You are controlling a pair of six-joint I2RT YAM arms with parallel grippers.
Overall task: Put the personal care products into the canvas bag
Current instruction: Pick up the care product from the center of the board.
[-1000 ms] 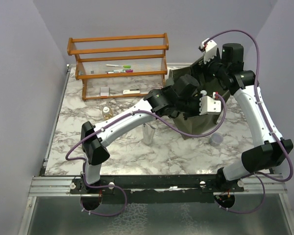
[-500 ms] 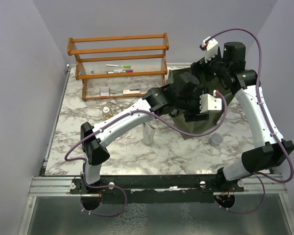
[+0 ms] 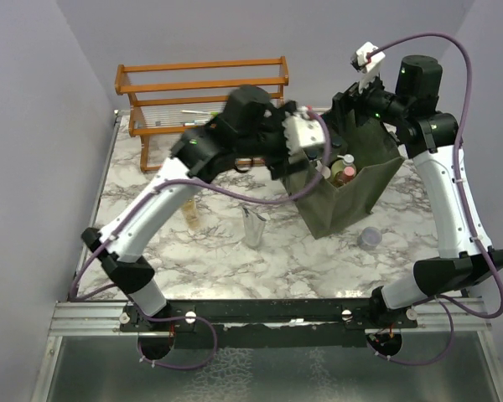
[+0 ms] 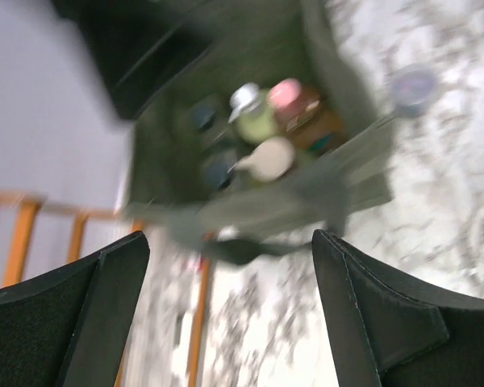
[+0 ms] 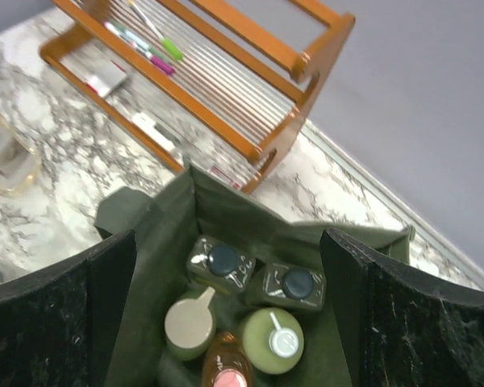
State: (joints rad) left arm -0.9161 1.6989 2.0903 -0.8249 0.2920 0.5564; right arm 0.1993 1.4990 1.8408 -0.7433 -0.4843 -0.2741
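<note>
Top external: canvas bag (image 3: 352,201) held 5 bottles (image 5: 270,339).
Left gripper (image 4: 228,236) and right gripper (image 5: 227,235) gaped empty; rack (image 3: 168,65) behind, jar (image 3: 370,238) beside.

No legible text, brand, number or sign. Labels on the bottles (image 5: 273,343) in the canvas bag (image 5: 157,234) and items on the rack (image 5: 315,72) are too small or blurred to read.
</note>
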